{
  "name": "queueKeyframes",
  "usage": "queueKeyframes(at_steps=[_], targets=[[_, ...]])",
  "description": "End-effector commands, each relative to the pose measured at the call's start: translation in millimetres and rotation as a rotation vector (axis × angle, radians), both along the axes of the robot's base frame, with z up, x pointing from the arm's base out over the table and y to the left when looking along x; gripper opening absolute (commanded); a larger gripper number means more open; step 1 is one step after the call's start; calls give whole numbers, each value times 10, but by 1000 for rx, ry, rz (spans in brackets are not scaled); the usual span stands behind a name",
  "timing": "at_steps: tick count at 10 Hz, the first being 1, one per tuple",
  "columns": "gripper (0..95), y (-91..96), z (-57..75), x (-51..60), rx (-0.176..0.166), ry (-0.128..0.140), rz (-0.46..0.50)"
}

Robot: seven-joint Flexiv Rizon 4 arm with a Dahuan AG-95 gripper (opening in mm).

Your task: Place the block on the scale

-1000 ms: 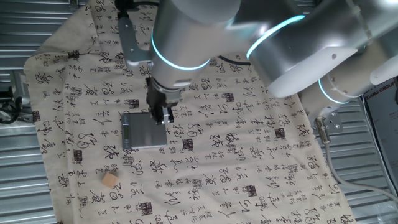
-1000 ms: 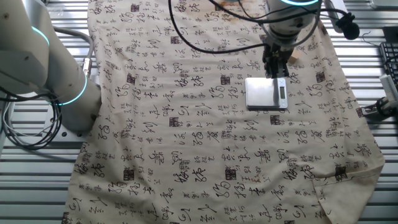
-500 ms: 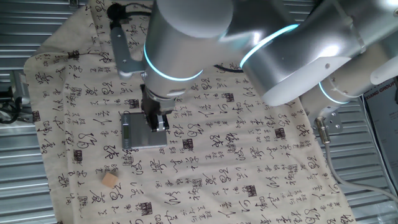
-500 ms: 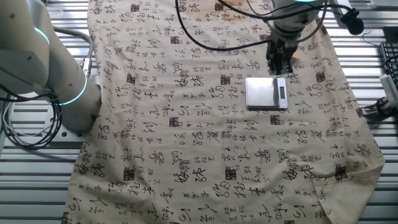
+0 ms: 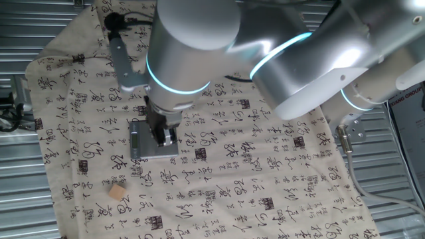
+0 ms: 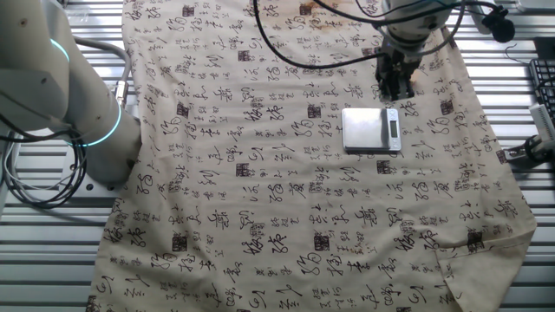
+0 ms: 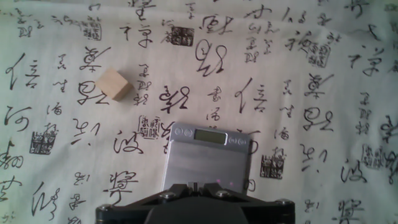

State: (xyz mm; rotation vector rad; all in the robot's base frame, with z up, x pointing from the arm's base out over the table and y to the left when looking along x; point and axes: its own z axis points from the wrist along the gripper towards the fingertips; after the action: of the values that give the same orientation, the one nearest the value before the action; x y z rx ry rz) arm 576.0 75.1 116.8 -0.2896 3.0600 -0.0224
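While over scale (image 5: pixel 154 138) — hand (image 5: pixel 164 136), block (image 5: pixel 117 192) well apart.

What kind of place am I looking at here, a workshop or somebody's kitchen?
Most likely a robotics lab or test bench, not a kitchen. A large silver robot arm with glowing cyan rings works over a ribbed metal table draped with a calligraphy-printed cloth, holding only a flat grey scale and a small tan wooden cube.

Two high opposite cameras and a close hand camera share the scale (image 5: pixel 154 139).
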Motion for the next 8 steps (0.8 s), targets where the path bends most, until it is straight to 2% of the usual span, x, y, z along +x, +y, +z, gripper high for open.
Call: queueKeyframes(at_steps=[1,4,5,8], targets=[[0,57,-12,45,-4,1,12],[0,159,-40,85,-5,-3,30],[0,189,-80,88,-3,-15,51],[0,228,-95,68,-2,-19,120]])
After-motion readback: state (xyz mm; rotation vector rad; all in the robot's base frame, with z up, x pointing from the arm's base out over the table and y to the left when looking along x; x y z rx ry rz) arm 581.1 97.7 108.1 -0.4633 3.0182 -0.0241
